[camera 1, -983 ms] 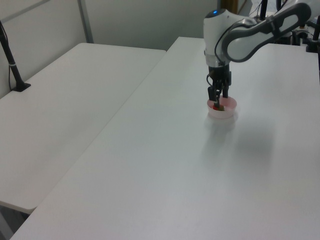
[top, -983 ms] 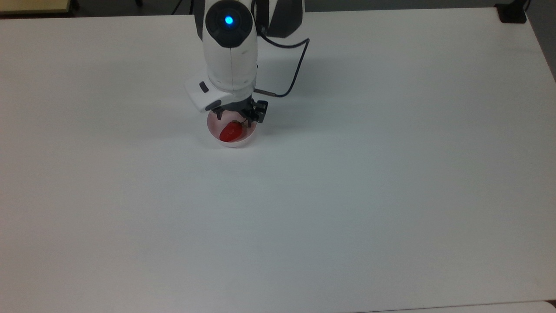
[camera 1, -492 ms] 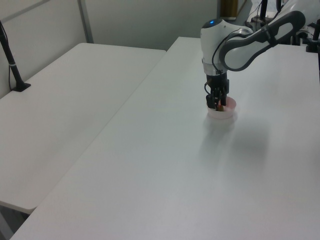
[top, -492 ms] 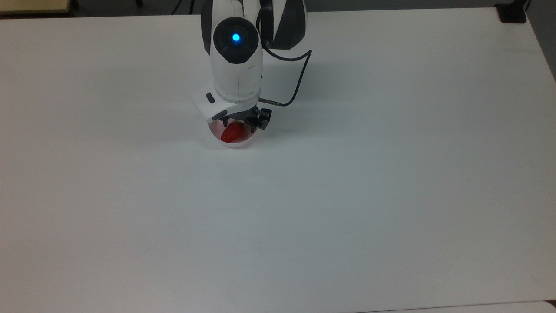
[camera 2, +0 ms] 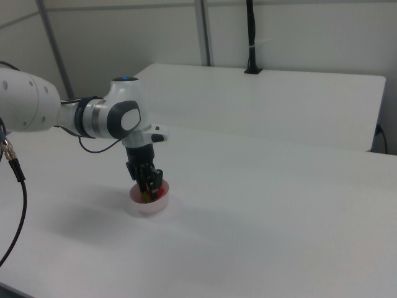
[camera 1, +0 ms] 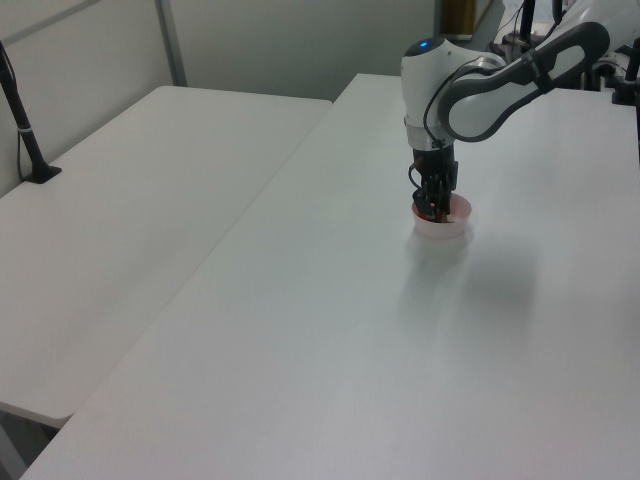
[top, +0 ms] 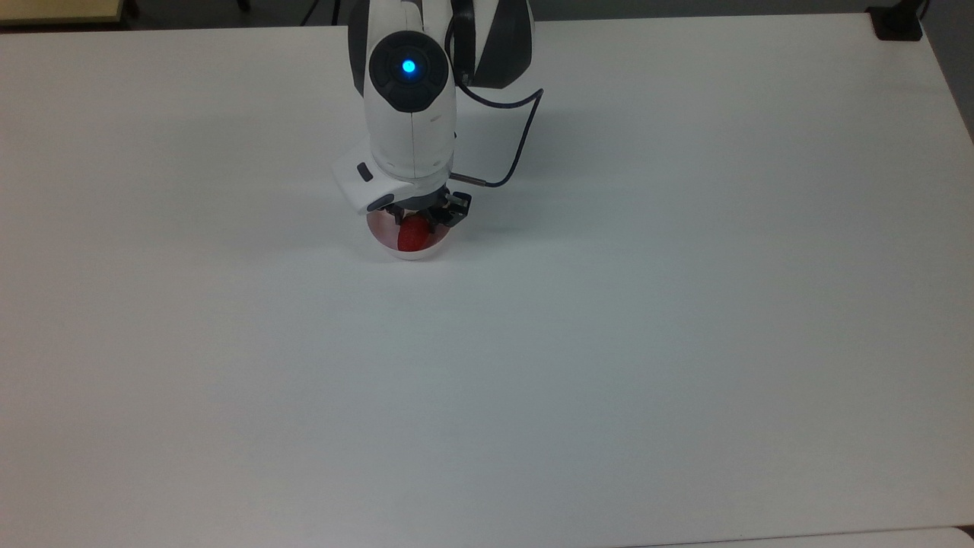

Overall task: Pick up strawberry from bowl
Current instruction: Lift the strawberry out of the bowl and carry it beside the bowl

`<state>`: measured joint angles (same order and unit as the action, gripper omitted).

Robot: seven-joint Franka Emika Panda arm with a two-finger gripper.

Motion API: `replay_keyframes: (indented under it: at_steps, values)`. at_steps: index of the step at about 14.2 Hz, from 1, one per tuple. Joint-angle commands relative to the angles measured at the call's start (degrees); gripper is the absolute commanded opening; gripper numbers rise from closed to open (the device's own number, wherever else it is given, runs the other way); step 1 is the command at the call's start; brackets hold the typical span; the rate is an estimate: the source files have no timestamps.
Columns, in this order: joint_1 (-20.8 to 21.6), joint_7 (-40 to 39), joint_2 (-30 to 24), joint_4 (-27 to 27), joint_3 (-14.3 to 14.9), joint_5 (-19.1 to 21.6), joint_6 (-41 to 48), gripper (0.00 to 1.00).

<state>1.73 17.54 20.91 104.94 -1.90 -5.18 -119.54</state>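
A small pale pink bowl stands on the white table, in the top view's upper middle. In it lies a glossy red strawberry, its upper end covered by my wrist. My gripper reaches straight down into the bowl, and its two dark fingers press the strawberry from both sides. In the left view the gripper stands inside the bowl with the fingers close together. From the right view, the gripper dips into the bowl in the same way.
A black cable loops off my wrist toward the top view's right. A black clamp sits at the table's far right corner. A second white table adjoins on the left view's left, with a black post on it.
My gripper has come down into the bowl and its fingers have closed in on the strawberry. The strawberry has turned from slanted to roughly in line between the fingers.
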Motion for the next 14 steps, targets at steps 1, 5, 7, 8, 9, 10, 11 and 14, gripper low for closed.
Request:
replay_keyframes:
  at_steps: [1, 5, 7, 8, 9, 10, 11, 14]
  values:
    - [-0.2, -1.6, -2.9, -1.1, 0.1, 0.1, 5.0, 0.43]
    - [-1.8, -6.7, -4.5, -5.6, 0.2, 0.1, 12.7, 0.43]
    - [-2.5, -10.3, -4.6, -7.6, 0.5, 0.0, 13.9, 0.43]
    - [-2.7, -14.1, -4.6, -8.7, 1.1, -0.2, 14.0, 0.43]
    - [-3.5, -17.0, -4.6, -8.9, 1.4, -0.6, 13.8, 0.43]
    - [-4.4, -19.4, -4.4, -9.0, 1.5, -2.4, 13.5, 0.43]
    - [-6.2, -21.8, -3.7, -9.0, 1.5, -5.8, 12.4, 0.43]
    - [-10.6, -24.7, -0.6, -9.0, 1.5, -7.7, 5.5, 0.43]
